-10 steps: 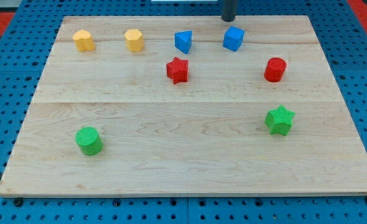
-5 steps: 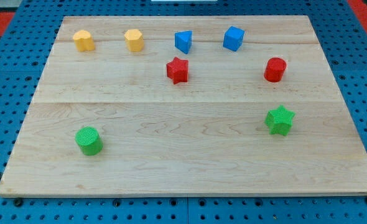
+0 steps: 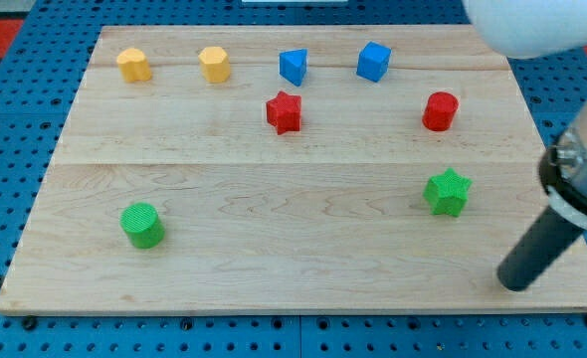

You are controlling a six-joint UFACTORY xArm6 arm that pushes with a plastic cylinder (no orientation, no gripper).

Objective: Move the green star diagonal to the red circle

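Green plastic star block (image 3: 447,192) sits on the wooden board's (image 3: 274,259) right side, almost straight below the red cylinder block (image 3: 440,110), well apart from it, so it is not diagonal yet. The risk here: my tip (image 3: 513,284) rests near the board's near right corner, down and right of the star, touching nothing; a push from this angle could send the star up toward the red circle and knock it, or glance off a point and spin the star off line. There is no hand to open or close, just a bare dark rod holding nothing. The red star block (image 3: 285,111) lies just beyond the board's middle.
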